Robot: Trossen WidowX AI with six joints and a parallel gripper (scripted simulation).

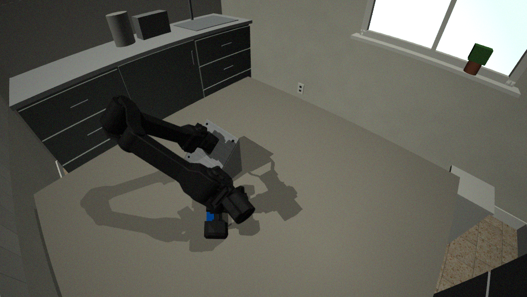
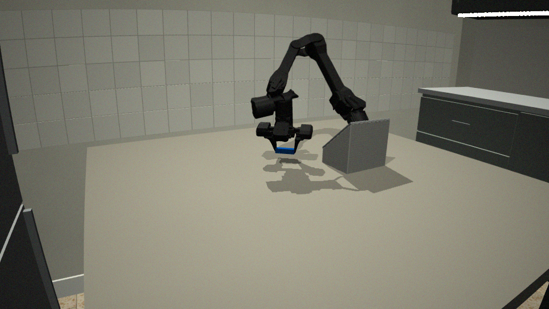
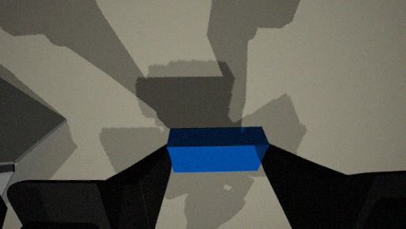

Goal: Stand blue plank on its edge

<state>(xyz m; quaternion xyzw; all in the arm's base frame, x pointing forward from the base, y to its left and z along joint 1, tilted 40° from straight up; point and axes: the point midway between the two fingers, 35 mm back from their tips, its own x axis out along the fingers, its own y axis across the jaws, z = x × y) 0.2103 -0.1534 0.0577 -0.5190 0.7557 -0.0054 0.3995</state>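
the black arm (image 2: 326, 68) rose from behind a grey wedge-shaped stand (image 2: 357, 147) on the bench (image 2: 230, 230), arched over and pointed down. its hand (image 2: 284, 150) gripped the blue plank (image 2: 284, 150) by its two ends, lifted off the bench with its shadow below. a tiled wall (image 2: 115, 76) stood behind, dark drawers (image 2: 460, 122) to the right.

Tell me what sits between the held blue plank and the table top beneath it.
Nothing: in the exterior view the flat blue plank, clamped in the black parallel-jaw gripper, hangs over bare beige table top, with only its shadow below.
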